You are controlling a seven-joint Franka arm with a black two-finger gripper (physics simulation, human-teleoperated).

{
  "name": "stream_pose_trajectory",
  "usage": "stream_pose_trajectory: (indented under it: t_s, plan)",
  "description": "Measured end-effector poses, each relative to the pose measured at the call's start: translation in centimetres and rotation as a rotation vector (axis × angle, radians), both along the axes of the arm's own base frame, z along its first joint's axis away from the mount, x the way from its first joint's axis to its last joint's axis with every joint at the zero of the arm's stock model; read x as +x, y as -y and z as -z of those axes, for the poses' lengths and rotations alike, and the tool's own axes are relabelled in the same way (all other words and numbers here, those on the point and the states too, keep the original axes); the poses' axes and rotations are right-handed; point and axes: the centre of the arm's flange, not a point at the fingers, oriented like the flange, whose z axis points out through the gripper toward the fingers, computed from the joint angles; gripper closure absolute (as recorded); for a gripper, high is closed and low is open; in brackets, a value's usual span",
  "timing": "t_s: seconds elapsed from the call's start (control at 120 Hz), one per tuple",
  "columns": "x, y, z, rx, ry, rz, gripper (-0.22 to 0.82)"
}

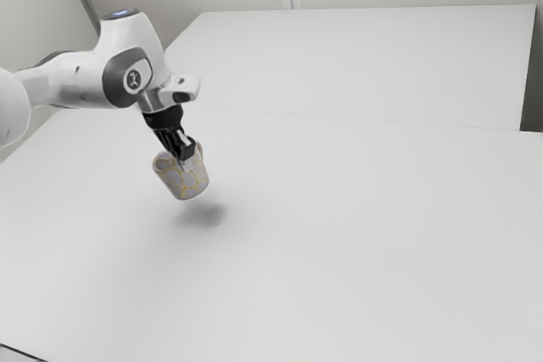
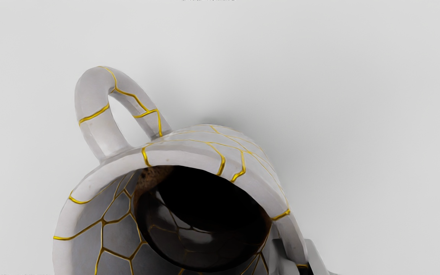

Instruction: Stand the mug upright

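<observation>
A white mug [image 1: 181, 177] with gold crack lines hangs in the air, its mouth leaning toward the exterior view's left, while the black gripper [image 1: 187, 162] above it pinches its wall at the rim. The hold is one-sided, so the mug could swivel or slip out if its weight pulls on that small grip. Let go at this lean, it would likely drop base edge first and roll over on the white table [image 1: 356, 243]. From the side, a soft shadow [image 1: 204, 214] lies below the mug, apart from it, giving away the lift. The wrist view adds what is inside the mug, a dark coffee-like fill [image 2: 204, 233], the looped handle [image 2: 92, 110] on its side, and one finger [image 2: 284, 266] inside the rim, the other outside
</observation>
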Motion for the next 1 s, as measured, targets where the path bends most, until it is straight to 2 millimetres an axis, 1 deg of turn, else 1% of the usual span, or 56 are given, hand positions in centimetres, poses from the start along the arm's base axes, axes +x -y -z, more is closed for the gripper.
stream_pose_trajectory:
  t_s: [0.15,0.342,0.467,0.567,0.733,0.842,1.0]
  plan:
    - [-0.4,3.3,0.9,0.119,0.007,0.060,0.78]
    - [-1.2,7.8,2.5,0.185,0.005,0.097,0.78]
    - [-1.4,9.9,3.1,0.212,0.012,0.095,0.79]
    - [-1.3,10.5,3.8,0.222,0.009,0.070,0.78]
    - [0.3,10.0,5.2,0.221,-0.002,-0.003,0.78]
    - [0.8,10.9,6.1,0.217,-0.006,-0.022,0.78]
    - [1.1,11.4,6.9,0.203,-0.003,-0.058,0.78]
